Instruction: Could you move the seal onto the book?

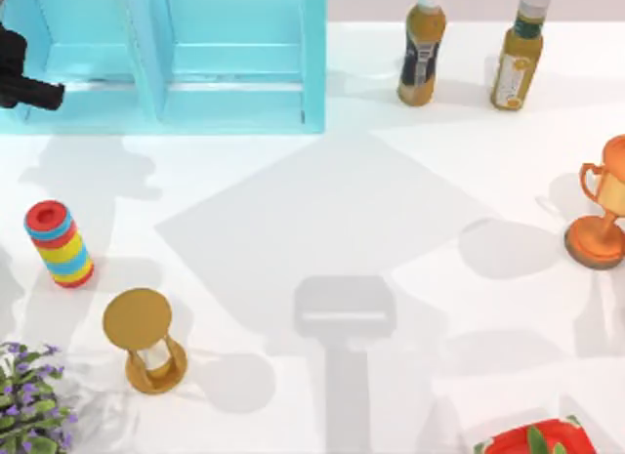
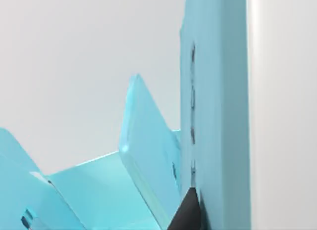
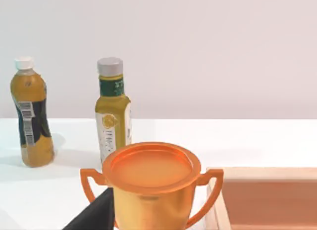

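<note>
white table (image 1: 322,229), left pincer (image 1: 29,88) against blue shelf unit (image 1: 234,59), grip state unclear, right one too

White table (image 1: 293,229), evenly lit, with soft grey shadows falling across its middle. Light-blue shelf unit (image 1: 195,59) sits at the far left edge. Plain pale grey wall (image 3: 198,52) runs behind the table.
</note>
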`<state>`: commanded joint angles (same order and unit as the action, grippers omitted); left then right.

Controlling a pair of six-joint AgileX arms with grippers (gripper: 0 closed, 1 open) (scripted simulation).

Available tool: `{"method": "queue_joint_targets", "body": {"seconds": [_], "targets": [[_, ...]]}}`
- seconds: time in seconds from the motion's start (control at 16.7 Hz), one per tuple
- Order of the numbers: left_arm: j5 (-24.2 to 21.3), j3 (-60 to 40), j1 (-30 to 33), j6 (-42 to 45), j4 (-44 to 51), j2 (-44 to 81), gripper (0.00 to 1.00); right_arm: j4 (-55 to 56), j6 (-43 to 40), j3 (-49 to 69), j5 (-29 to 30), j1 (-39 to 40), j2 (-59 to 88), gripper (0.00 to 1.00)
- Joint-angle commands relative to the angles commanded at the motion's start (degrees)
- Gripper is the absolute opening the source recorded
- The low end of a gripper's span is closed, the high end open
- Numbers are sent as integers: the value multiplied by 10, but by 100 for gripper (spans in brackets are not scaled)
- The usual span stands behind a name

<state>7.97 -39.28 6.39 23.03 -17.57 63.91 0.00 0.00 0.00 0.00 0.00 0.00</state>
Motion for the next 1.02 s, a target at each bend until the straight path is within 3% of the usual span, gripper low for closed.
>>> {"method": "queue_joint_targets", "body": {"seconds": [0.36, 0.54, 0.78, 1.02], "targets": [[2, 0, 1, -5, -1, 4, 0, 0, 0, 0, 0, 0, 0, 100], [27, 0, 26, -54, 0, 14, 0, 0, 0, 0, 0, 0, 0, 100], [98, -5, 89, -206, 4, 47, 0, 0, 0, 0, 0, 0, 0, 100], [195, -21, 174, -449, 16, 100, 0, 0, 0, 0, 0, 0, 0, 100]]}}
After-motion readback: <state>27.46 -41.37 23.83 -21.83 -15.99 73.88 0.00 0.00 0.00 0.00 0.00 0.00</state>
